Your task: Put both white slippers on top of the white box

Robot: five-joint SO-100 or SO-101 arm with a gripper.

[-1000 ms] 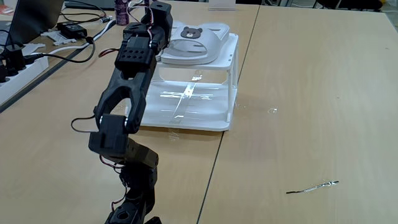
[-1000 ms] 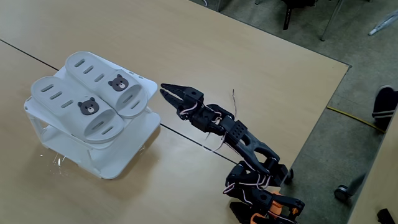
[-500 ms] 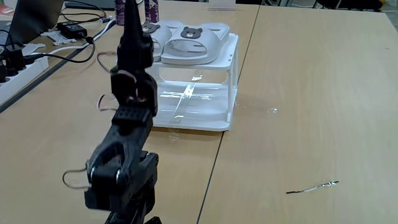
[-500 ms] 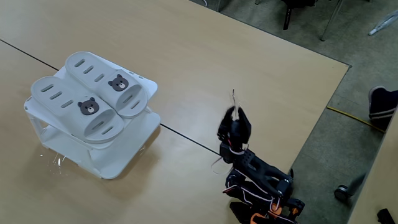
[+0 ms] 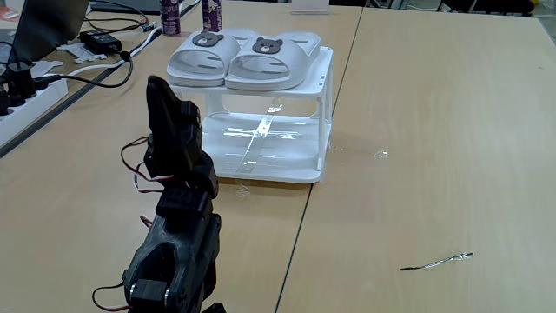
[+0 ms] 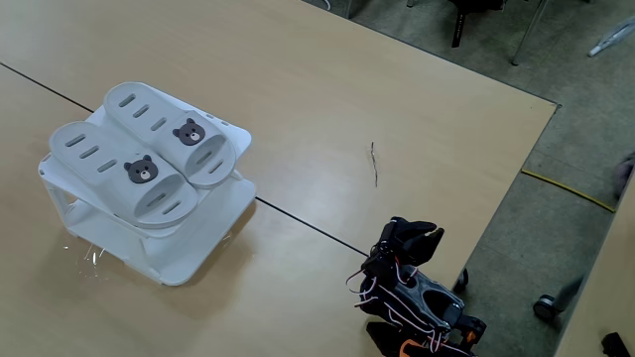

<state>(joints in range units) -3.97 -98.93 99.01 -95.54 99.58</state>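
Both white slippers [image 6: 139,149] lie side by side on the white box [image 6: 198,248] top, long axes parallel, bear badges visible. Task looks complete. Arm folded over its base, well apart from the box; gripper [image 6: 417,236] holds nothing, fully shut. Cables [image 5: 87,52] lie beyond, clear.

Black plastic arm [image 5: 174,217] with loose red and white servo wires.
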